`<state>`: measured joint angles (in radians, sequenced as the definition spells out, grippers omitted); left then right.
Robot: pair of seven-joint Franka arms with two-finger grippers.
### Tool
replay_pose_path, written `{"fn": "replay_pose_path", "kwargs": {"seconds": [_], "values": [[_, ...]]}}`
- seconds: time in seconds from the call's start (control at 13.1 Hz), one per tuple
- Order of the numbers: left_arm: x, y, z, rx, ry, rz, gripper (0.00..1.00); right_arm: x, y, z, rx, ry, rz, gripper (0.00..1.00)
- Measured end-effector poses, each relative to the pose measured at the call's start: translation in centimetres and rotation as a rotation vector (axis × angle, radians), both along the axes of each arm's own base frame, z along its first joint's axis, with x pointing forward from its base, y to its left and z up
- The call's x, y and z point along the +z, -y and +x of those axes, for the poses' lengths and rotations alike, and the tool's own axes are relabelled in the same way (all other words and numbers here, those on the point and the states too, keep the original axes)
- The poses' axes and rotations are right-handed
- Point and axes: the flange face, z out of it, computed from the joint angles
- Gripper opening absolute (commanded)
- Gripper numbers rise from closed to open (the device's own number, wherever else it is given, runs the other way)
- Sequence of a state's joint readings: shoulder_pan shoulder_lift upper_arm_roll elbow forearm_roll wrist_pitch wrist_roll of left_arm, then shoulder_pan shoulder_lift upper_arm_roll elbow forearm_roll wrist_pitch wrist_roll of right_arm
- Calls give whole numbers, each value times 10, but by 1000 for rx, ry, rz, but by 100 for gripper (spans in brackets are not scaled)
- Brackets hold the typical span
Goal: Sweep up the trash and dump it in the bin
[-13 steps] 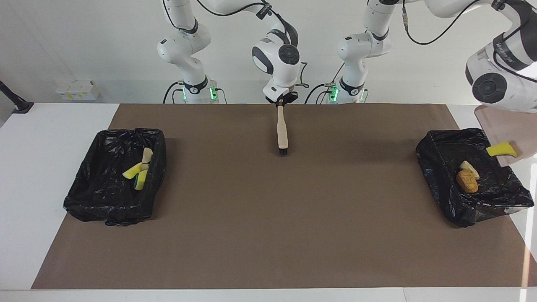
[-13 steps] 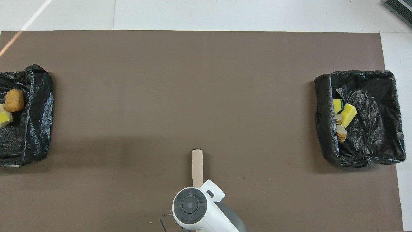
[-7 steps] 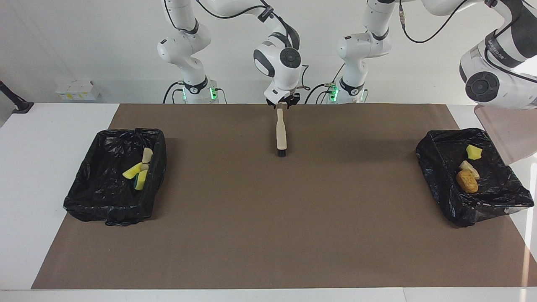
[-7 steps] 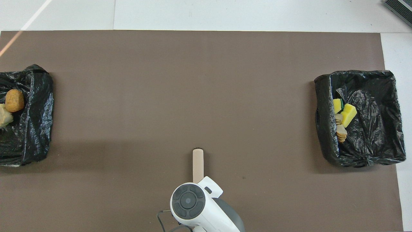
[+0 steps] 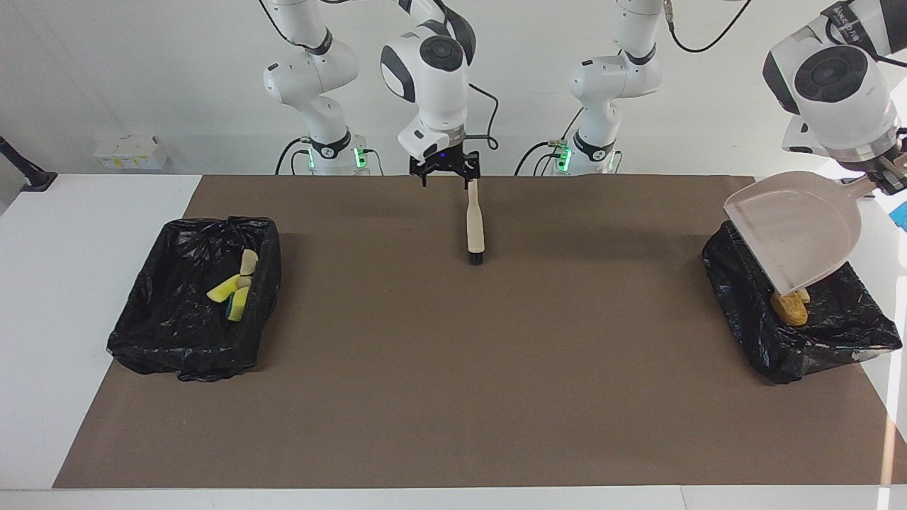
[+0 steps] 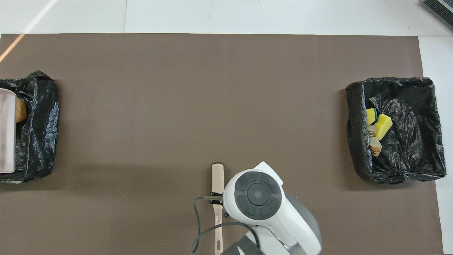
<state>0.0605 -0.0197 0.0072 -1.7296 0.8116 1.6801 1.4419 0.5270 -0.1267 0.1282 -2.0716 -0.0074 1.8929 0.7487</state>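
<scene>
The trash lies in two black-lined bins. The bin (image 5: pixel 191 312) (image 6: pixel 403 166) at the right arm's end holds yellow sponge chunks (image 5: pixel 228 289) (image 6: pixel 383 125) and pale beige pieces (image 5: pixel 248 261) (image 6: pixel 374 143). In the bin (image 5: pixel 793 354) (image 6: pixel 39 120) at the left arm's end a golden-brown lump (image 5: pixel 791 310) (image 6: pixel 20 110) peeks out under the beige dustpan (image 5: pixel 793 227) (image 6: pixel 7 131). My left gripper (image 5: pixel 881 178) is shut on the dustpan's handle and holds it tilted over that bin. My right gripper (image 5: pixel 448 172) hangs open just above the handle of the brush (image 5: pixel 475 223) (image 6: pixel 217 177), which lies on the mat.
A brown mat (image 5: pixel 453 368) covers most of the white table. Small white boxes (image 5: pixel 131 151) sit off the mat, past the right arm's base. In the overhead view the right arm's wrist (image 6: pixel 258 194) covers part of the mat beside the brush.
The right gripper opened, let go of the brush and rose off it. The last yellow chunk slid off the dustpan into the bin, and the left arm swung the dustpan over that bin.
</scene>
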Motion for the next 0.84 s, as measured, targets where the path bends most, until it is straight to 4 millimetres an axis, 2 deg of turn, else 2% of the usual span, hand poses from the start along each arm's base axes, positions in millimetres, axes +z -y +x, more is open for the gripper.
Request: {"fn": "replay_pose_path", "kwargs": {"seconds": [0.15,0.38,0.53,0.68,0.84], "values": [[0,24,-6,73,49,-53,0,33,45,18,-1,71,-20,100],[-9,73,-13,275,173,-108,0,95,141,55,-53,72,-9,100],[-17,99,-19,395,210,-177,0,127,192,78,-119,81,-1,100],[-22,131,-25,523,261,-271,0,142,225,98,-142,97,1,100],[-25,170,-31,638,304,-359,0,148,251,117,-65,105,-2,100]]}}
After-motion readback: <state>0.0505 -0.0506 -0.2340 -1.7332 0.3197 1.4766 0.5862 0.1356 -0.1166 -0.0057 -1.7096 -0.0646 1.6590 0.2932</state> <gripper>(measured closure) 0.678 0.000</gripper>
